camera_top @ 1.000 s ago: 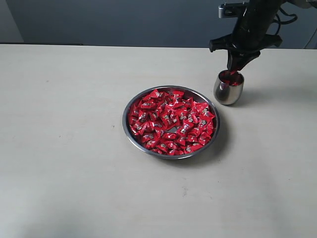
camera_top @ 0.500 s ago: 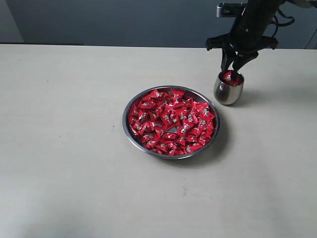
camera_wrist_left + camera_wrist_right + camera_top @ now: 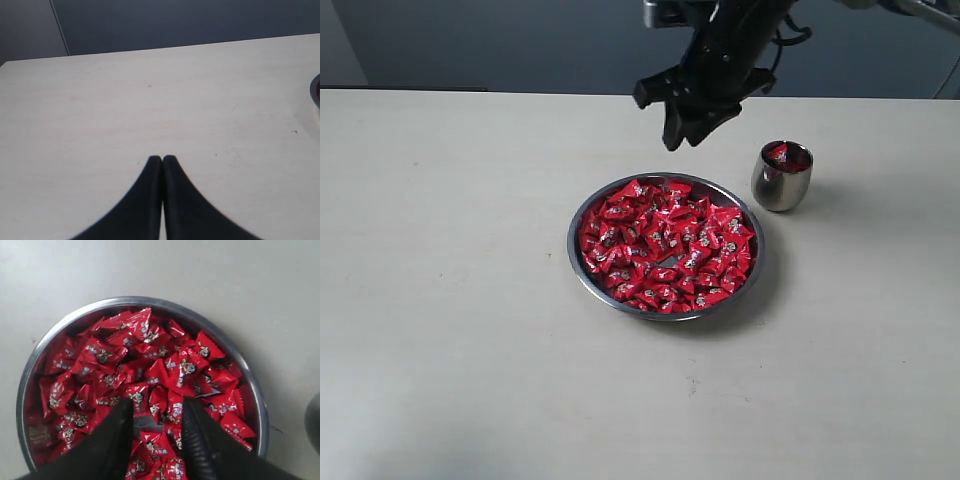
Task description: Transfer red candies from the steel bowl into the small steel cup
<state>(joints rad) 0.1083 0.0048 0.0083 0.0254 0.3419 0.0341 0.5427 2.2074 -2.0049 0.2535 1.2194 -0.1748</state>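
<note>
Exterior view shows me my right gripper point(image 3: 680, 138) hanging above the steel bowl point(image 3: 571, 243) with jaws apart and empty, red candies point(image 3: 665, 245) heaped in the bowl, a few in the small steel cup point(image 3: 781, 187) just beside it; the left wrist view shows my left gripper point(image 3: 162, 160) pinched together.

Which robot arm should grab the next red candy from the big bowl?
Probably right: the right gripper hangs open just above the steel bowl of red candies. The left gripper is shut over the table, off to the side.
</note>
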